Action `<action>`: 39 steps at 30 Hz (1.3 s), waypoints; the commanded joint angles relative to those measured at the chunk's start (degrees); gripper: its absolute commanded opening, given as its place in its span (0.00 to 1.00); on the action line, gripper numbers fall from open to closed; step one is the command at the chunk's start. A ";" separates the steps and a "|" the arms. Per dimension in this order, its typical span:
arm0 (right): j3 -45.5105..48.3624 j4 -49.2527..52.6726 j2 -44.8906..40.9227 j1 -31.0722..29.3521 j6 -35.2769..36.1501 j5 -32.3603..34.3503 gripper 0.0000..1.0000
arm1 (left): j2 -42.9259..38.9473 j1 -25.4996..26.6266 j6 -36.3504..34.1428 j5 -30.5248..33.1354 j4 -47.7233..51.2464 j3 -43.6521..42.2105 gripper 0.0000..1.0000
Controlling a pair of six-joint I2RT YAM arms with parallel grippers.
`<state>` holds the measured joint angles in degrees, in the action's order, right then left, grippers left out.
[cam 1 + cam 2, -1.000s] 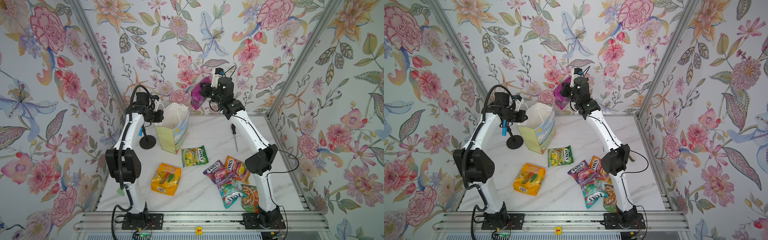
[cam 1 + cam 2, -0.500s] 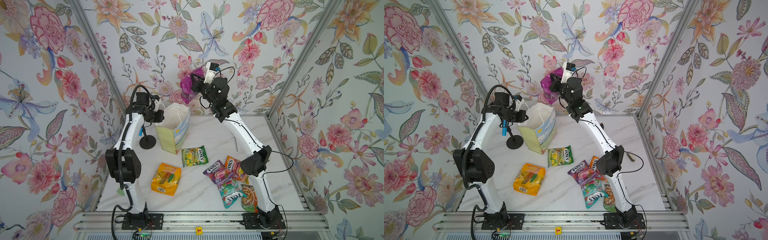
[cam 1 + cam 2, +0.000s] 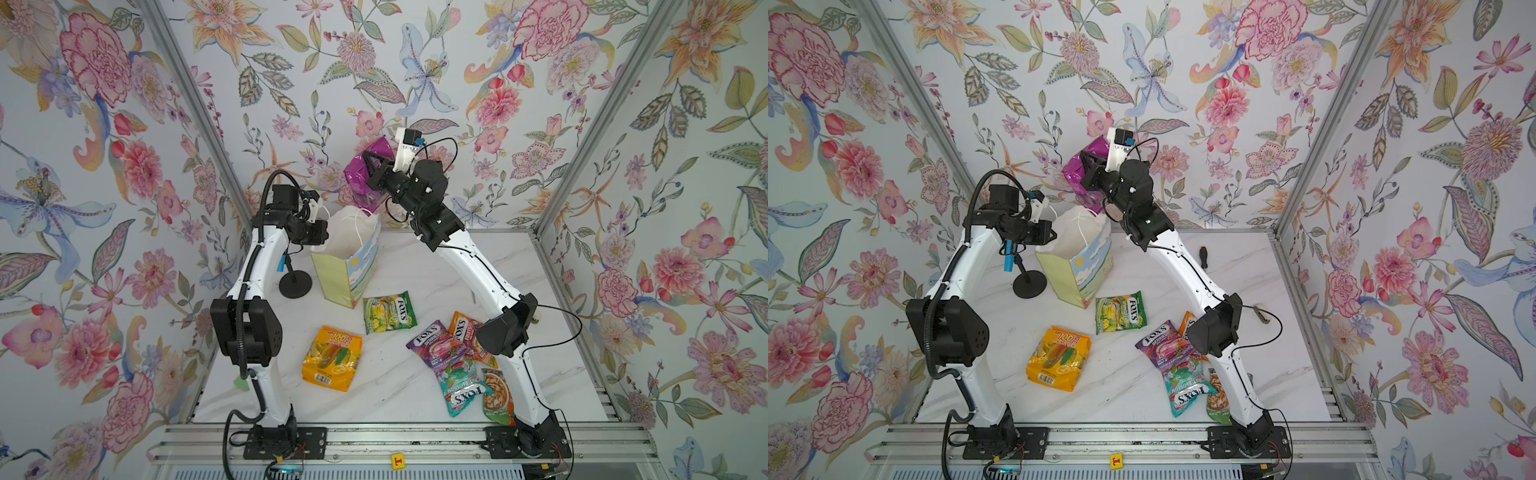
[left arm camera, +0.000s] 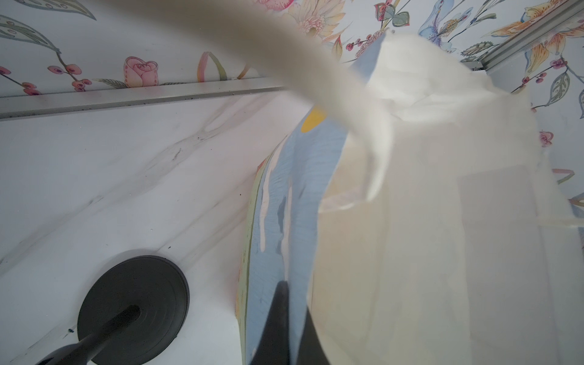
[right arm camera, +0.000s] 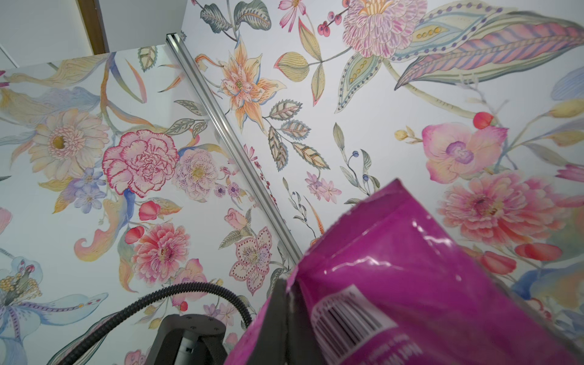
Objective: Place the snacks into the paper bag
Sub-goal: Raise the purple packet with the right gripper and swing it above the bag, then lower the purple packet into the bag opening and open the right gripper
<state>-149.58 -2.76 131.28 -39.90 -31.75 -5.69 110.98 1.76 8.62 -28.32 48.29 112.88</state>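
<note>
The jaws of the right gripper point(image 3: 371, 168) are pinched on one edge of a glossy magenta plastic packet point(image 3: 360, 187). The packet is carried in the air at the upper centre of both top views, higher in the frame than the mouth of the small upright paper bag point(image 3: 347, 270), which has a painted sky-and-meadow front, pale yellow-green sides and a white inside. Whether the packet hangs squarely over the opening cannot be told. The jaws of the left gripper point(image 3: 324, 232) are closed on the bag's rim at the left of its mouth; in the left wrist view a dark finger point(image 4: 276, 316) is seen against the bag's painted front. The packet is judged light, limp and slippery, so a firm pinch on its flat sealed edge is suggested. The thin paper bag is likely to tip or fold unless it is steadied at the rim. On the white marble tabletop point(image 3: 395, 257), in the lower centre of the frame, six flat packets lie outside the bag: a yellow-orange packet point(image 3: 332, 359), a green packet point(image 3: 388, 311), a purple packet point(image 3: 430, 343), an orange packet point(image 3: 462, 330), a teal packet point(image 3: 463, 392) and a green-orange packet point(image 3: 494, 397). A blue toy microphone point(image 3: 1008, 257) on a black round stand is set left of the bag, and a black-handled screwdriver point(image 3: 1204, 254) lies to the right.
</note>
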 commanded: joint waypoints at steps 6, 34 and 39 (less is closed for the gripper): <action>-2.52 -4.03 -1.53 -1.92 -1.85 -5.75 0.00 | -1.58 -0.48 0.71 -0.88 -0.04 -0.61 0.02; 10.02 0.09 -9.86 -3.31 -3.76 -12.51 0.00 | -1.56 -0.66 0.69 -0.32 -0.04 -0.53 0.02; 14.43 -0.06 -12.61 -3.38 -3.50 -12.47 0.00 | -1.55 -0.62 0.69 -0.20 -0.01 -0.63 0.02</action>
<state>-136.22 3.16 124.70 -43.03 -35.46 -17.45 110.98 1.76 8.62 -28.27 48.31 112.88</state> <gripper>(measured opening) 0.046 0.051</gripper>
